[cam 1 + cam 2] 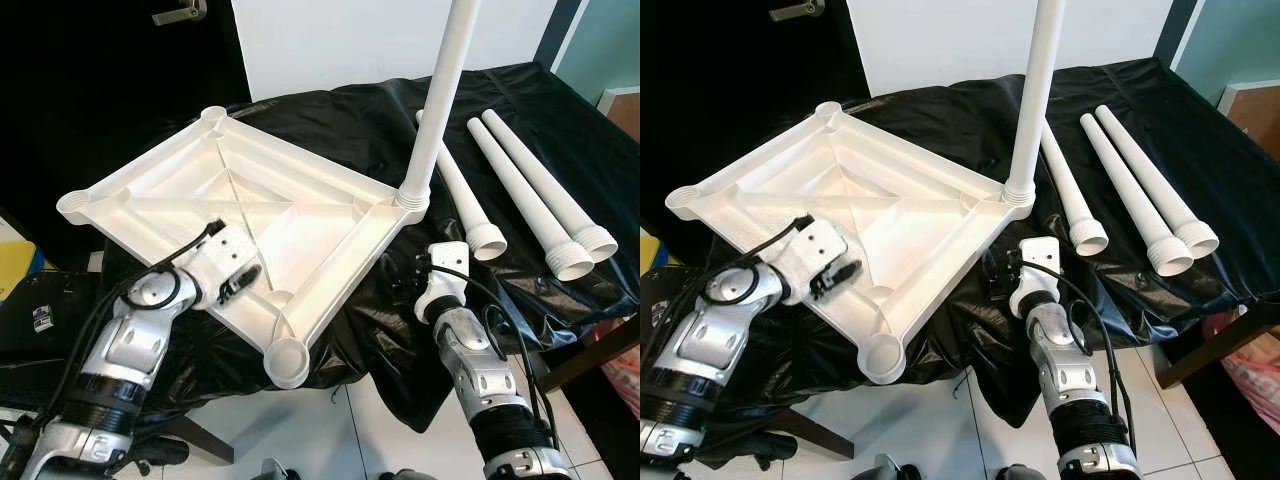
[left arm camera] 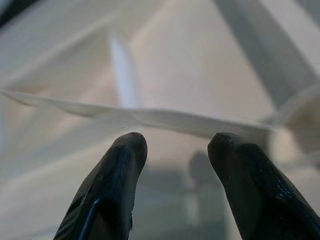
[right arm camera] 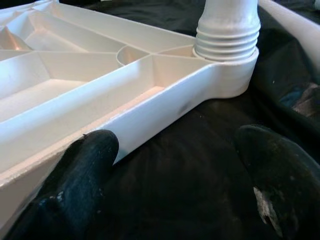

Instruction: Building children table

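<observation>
The white ribbed table top (image 1: 300,215) lies upside down on a black sheet (image 1: 350,120). One white leg (image 1: 440,90) stands upright, screwed into its right corner socket (image 3: 227,35). Three loose legs (image 1: 520,185) lie side by side on the sheet to the right. My left gripper (image 1: 240,283) hovers over the top's near-left edge, open, with a thin rib (image 2: 150,117) just past its fingertips (image 2: 127,150). My right gripper (image 3: 175,150) sits low beside the top's right edge, below the fitted leg, open, one finger (image 3: 85,165) close against the outer wall.
The near corner socket (image 1: 288,357) overhangs the sheet's front edge above a white tiled floor (image 1: 330,430). A dark door with a handle (image 1: 180,12) stands at the back left. A black case (image 1: 40,310) lies at the left, a wooden strut (image 1: 590,355) at the right.
</observation>
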`<state>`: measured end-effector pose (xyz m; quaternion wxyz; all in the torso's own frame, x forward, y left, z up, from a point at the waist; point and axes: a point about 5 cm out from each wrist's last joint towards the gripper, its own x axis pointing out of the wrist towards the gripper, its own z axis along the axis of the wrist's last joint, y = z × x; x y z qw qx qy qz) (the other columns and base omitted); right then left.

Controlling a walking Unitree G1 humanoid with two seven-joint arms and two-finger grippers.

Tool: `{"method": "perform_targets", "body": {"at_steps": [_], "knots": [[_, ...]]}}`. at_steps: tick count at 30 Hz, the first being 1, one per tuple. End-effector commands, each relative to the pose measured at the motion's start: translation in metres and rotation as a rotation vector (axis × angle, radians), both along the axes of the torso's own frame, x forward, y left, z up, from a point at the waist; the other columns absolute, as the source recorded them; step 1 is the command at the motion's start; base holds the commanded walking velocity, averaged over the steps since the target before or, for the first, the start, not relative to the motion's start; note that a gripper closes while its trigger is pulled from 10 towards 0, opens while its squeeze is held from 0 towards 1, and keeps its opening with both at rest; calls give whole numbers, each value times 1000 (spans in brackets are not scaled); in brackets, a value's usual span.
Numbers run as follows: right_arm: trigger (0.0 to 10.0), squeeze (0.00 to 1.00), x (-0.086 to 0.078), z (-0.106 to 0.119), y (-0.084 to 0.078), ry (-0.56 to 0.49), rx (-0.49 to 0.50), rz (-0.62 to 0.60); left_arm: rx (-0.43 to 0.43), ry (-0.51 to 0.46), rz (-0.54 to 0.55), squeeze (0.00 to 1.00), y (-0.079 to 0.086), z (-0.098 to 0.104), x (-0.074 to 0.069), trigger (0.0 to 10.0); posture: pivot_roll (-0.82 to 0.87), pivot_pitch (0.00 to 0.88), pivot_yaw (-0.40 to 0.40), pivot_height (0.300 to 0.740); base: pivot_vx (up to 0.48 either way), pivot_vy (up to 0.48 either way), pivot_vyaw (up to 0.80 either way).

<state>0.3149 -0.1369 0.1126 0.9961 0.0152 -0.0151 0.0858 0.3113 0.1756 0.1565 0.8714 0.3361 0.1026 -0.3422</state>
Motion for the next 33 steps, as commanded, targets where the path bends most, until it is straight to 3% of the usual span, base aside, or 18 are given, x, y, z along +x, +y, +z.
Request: {"method": "perform_targets", "body": {"at_steps": [1,6,18,21,33], "knots": [[10000,0,-3,-4,1,23,0,11,-18,21,-54,0,3,3,-6,10000,-66,86,28,740,0,0,0],[10000,0,-5,-5,2,27,-5,23,-44,79,-106,0,9,4,-13,10000,-64,84,24,740,0,0,0],[10000,0,-5,-4,2,32,-12,30,20,116,-151,0,9,-4,-17,10000,-69,78,25,740,0,0,0],[10000,0,-5,-3,4,29,-10,37,104,99,-154,0,10,-9,-10,10000,-72,69,30,740,0,0,0],[10000,0,-3,0,8,20,-5,43,224,96,-164,0,3,-10,23,10000,-71,80,41,740,0,0,0]]}}
